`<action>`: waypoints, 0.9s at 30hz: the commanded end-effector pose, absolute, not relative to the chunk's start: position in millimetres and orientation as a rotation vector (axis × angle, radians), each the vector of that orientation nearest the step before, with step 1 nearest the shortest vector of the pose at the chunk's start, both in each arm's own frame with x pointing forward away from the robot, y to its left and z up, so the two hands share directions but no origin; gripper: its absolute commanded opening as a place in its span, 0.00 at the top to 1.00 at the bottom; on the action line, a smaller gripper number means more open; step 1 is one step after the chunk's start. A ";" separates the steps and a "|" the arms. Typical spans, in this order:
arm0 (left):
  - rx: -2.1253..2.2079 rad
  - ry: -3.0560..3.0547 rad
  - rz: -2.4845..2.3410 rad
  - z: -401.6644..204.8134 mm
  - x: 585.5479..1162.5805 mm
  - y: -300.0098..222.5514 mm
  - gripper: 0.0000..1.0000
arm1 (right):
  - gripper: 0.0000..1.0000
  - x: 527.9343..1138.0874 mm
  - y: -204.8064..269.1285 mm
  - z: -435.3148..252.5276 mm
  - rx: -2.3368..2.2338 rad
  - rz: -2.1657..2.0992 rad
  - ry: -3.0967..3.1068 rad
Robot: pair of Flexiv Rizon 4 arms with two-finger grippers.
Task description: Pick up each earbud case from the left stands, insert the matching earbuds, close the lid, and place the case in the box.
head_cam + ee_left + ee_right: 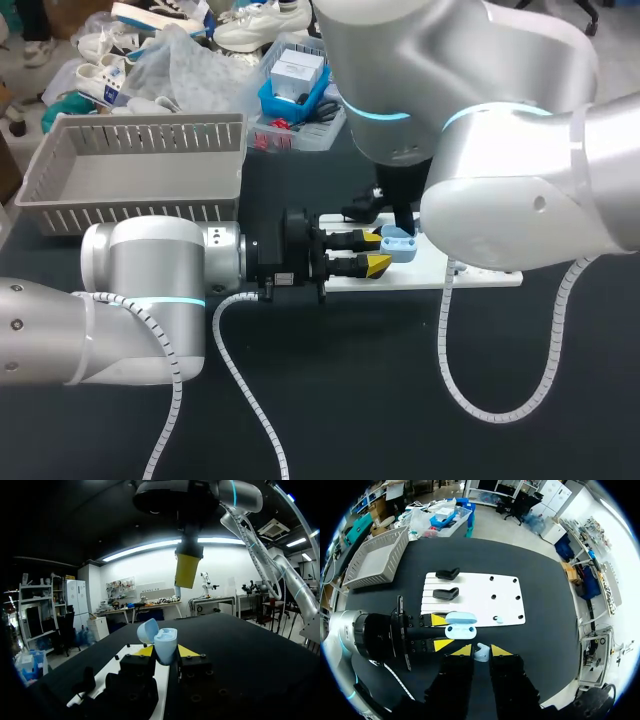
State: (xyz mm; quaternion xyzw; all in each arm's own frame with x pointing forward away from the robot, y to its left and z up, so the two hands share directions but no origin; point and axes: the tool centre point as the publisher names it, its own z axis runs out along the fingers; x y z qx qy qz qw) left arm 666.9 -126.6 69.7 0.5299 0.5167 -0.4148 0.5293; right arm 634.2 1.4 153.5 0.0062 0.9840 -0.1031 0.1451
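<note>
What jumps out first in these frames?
The open blue earbud case draws the eye first, clamped between the left gripper's yellow tips over the white board. Directly above it, the right gripper pinches a pale earbud. A grey basket sits beyond the left arm.
</note>
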 end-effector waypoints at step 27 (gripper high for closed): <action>1.264 1.235 -0.987 69.4 666.6 -127.1 1.00 | 1.00 649.3 5.2 129.0 0.413 -0.294 2.830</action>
